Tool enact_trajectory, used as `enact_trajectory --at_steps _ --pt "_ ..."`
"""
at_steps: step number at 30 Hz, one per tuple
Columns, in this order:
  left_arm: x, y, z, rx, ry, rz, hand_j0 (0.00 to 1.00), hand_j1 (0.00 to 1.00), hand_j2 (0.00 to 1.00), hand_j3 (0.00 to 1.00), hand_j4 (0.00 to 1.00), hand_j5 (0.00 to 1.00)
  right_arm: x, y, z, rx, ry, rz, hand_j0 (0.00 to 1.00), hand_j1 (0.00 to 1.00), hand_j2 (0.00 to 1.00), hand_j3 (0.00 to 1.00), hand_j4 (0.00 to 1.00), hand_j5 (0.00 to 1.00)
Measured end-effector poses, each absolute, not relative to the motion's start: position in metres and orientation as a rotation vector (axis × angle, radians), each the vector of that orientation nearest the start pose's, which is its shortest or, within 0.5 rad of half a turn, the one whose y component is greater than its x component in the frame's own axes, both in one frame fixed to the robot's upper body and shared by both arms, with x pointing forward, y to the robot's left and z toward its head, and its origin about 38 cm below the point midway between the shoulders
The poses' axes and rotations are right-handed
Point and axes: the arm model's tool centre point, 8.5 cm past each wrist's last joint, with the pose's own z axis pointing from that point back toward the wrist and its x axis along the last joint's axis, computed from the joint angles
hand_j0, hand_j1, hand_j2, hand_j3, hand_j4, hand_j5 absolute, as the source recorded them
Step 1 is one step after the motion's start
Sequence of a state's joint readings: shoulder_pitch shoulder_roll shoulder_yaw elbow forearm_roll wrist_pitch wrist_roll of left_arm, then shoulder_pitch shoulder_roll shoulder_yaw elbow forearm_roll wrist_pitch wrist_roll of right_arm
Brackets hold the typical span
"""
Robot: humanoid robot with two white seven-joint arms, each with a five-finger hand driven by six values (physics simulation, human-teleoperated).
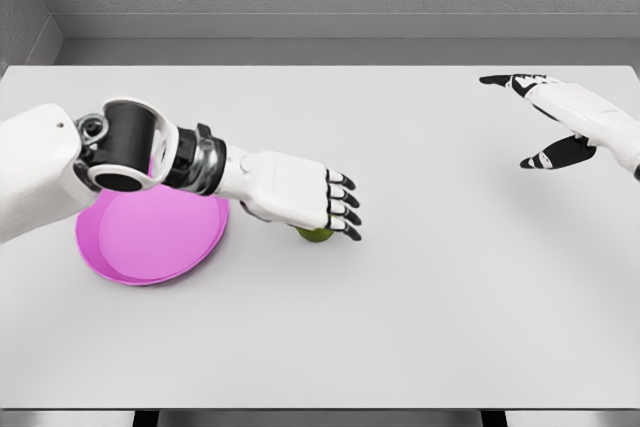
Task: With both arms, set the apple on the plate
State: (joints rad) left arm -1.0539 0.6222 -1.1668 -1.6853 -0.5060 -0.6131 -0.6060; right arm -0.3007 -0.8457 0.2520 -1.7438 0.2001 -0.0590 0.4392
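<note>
A small green apple [316, 235] lies on the white table [420, 287], mostly hidden under my left hand [338, 209]. That hand is palm down right over the apple, its fingers reaching forward and only lightly bent, not closed around the fruit. A pink plate [150, 242] sits just left of the apple, with its upper part covered by my left forearm. Far off at the right edge, my right hand [525, 119] hovers open above the table, fingers and thumb spread wide, holding nothing.
The table's front edge runs along the bottom of the view. A grey wall stands behind the far edge.
</note>
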Motion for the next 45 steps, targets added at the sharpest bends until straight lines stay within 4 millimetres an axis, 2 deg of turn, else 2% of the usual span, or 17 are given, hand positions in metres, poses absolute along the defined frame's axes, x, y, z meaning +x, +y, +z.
enact_trajectory --at_steps 12,24,29,30,31,35,42,45 --pt "0.409 0.108 0.216 -0.253 1.301 2.826 1.0 1.0 1.0 1.0 1.0 1.0 0.402 -0.343 0.241 -0.505 -1.443 1.428 1.0 1.0 1.0 1.0 1.0 1.0" --pt "0.414 0.088 0.202 -0.216 1.285 2.836 1.0 1.0 1.0 1.0 1.0 1.0 0.402 -0.35 0.24 -0.518 -1.423 1.431 1.0 1.0 1.0 1.0 1.0 1.0" --pt "0.417 0.085 0.196 -0.203 1.278 2.85 1.0 1.0 1.0 1.0 1.0 1.0 0.409 -0.347 0.255 -0.542 -1.464 1.42 1.0 1.0 1.0 1.0 1.0 1.0" --pt "0.417 0.085 0.195 -0.203 1.273 2.853 0.99 0.99 0.99 0.99 0.99 0.99 0.416 -0.347 0.269 -0.566 -1.494 1.408 1.0 1.0 1.0 1.0 1.0 1.0" --pt "0.417 0.085 0.194 -0.203 1.267 2.856 0.98 0.98 0.98 0.98 0.98 0.98 0.42 -0.349 0.269 -0.568 -1.496 1.394 1.0 1.0 1.0 1.0 1.0 1.0" --pt "0.42 0.082 0.191 -0.207 1.25 2.861 0.92 0.92 0.92 0.92 0.92 0.92 0.424 -0.35 0.26 -0.553 -1.501 1.397 1.0 1.0 1.0 1.0 1.0 1.0" --pt "0.42 0.08 0.188 -0.207 1.24 2.865 0.65 0.65 0.65 0.65 0.65 0.65 0.425 -0.352 0.257 -0.551 -1.498 1.403 1.0 1.0 1.0 1.0 1.0 1.0" --pt "0.42 0.081 0.186 -0.209 1.234 2.868 0.65 0.65 0.65 0.65 0.65 0.65 0.425 -0.352 0.257 -0.553 -1.497 1.404 1.0 1.0 1.0 1.0 1.0 1.0"
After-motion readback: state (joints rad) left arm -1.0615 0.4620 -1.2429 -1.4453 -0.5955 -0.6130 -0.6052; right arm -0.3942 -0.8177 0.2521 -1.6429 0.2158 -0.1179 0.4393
